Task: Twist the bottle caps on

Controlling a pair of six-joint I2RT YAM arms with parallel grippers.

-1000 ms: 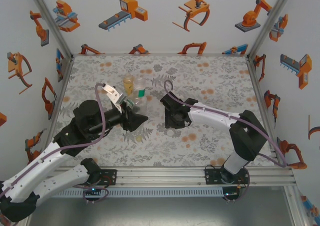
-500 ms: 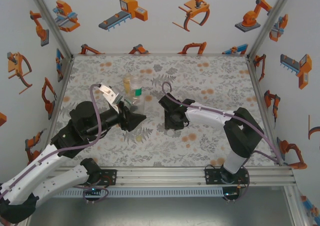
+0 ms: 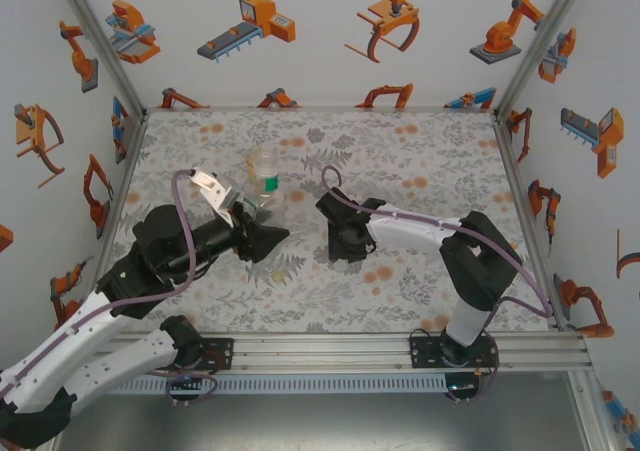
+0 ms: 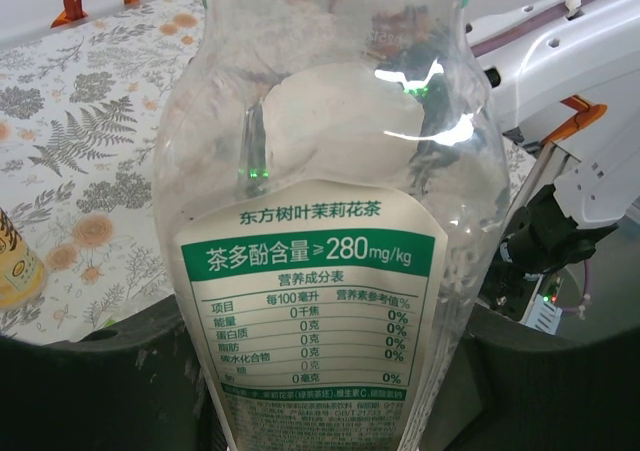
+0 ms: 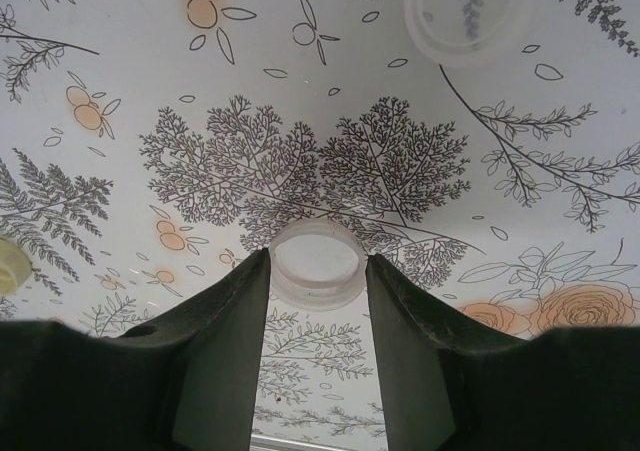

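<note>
The slim bottle [image 4: 320, 171] was clamped in the left hand [image 3: 262, 233]. The cap [image 5: 318, 261], between the right hand's open jaws at lower centre, was best lifted level.

The surface [image 5: 300, 101] is white, printed with grey ferns and orange blossoms; the cap [image 5: 318, 263] between the black jaws is translucent white, another cap [image 5: 8, 266] pale yellow, and the clear bottle [image 4: 320, 151] wears a white-and-green label [image 4: 310, 311].
</note>
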